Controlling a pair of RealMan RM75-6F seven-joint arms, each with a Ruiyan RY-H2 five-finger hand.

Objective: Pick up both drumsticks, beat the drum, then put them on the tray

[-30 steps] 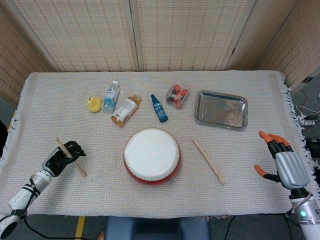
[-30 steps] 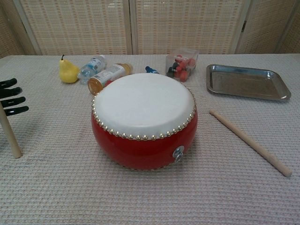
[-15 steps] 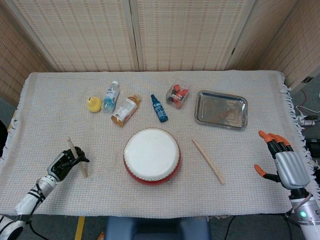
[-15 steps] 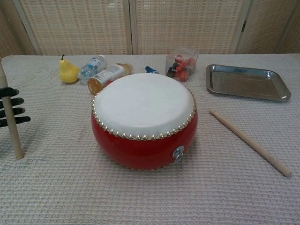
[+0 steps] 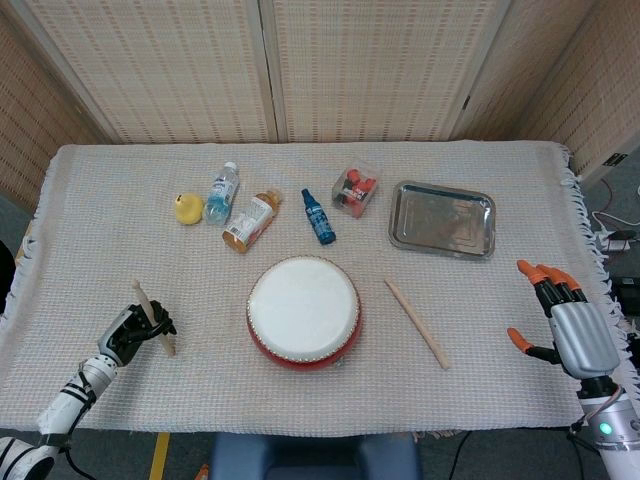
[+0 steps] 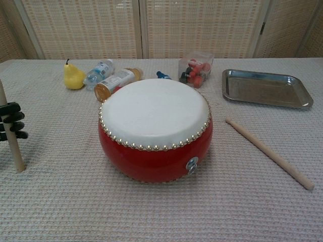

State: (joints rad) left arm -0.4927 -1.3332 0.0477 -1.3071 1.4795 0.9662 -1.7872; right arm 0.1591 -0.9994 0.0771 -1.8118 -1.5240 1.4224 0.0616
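A table draped in a cream woven cloth (image 5: 480,390) stands before pale wicker screens. Near its front left corner the black left hand (image 5: 130,330) clasps a pale wooden drumstick (image 5: 152,316) around the shaft; the stick stands steeply, its lower end on the cloth. At the front right edge the grey right hand with orange fingertips (image 5: 565,325) holds nothing, fingers spread, well apart from everything. Between the hands, near the front edge, sits the round red drum with a white skin and brass studs (image 5: 303,310). Just right of it a second pale wooden drumstick (image 5: 417,323) lies flat on the cloth, slanting toward the front right, untouched. Behind that stick, toward the right rear, rests the shiny rectangular metal tray (image 5: 442,219). Along the rear half, from left, lie a yellow pear (image 5: 187,208), a clear water bottle with a blue label (image 5: 221,192), an amber bottle on its side (image 5: 250,220), a small blue spray bottle (image 5: 318,216) and a clear plastic box with red pieces inside (image 5: 354,189).
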